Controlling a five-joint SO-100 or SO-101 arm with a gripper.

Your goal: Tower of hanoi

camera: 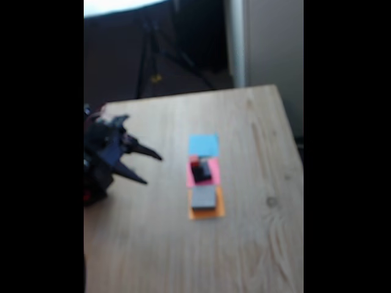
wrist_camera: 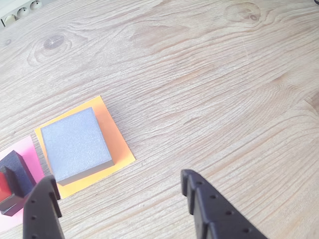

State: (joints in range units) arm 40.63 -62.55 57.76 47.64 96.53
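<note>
A wide flat grey block [camera: 204, 197] [wrist_camera: 76, 145] rests on the orange paper square [camera: 207, 211] [wrist_camera: 115, 144]. On the pink square [camera: 213, 168] [wrist_camera: 31, 155] stands a dark block [camera: 202, 171] [wrist_camera: 16, 172] with a small red cube [camera: 194, 161] [wrist_camera: 4, 186] touching it. My black gripper [camera: 149, 168] [wrist_camera: 117, 186] hovers open and empty at the table's left in the fixed view, well apart from the blocks. In the wrist view its fingers [wrist_camera: 209, 209] frame the bare wood just off the orange square.
A blue paper square [camera: 203, 144] lies bare beyond the pink one. The wooden table [camera: 256, 244] has free room to the right and front. A white power strip [wrist_camera: 20, 11] sits at the far corner in the wrist view. A dark tripod [camera: 149, 55] stands behind the table.
</note>
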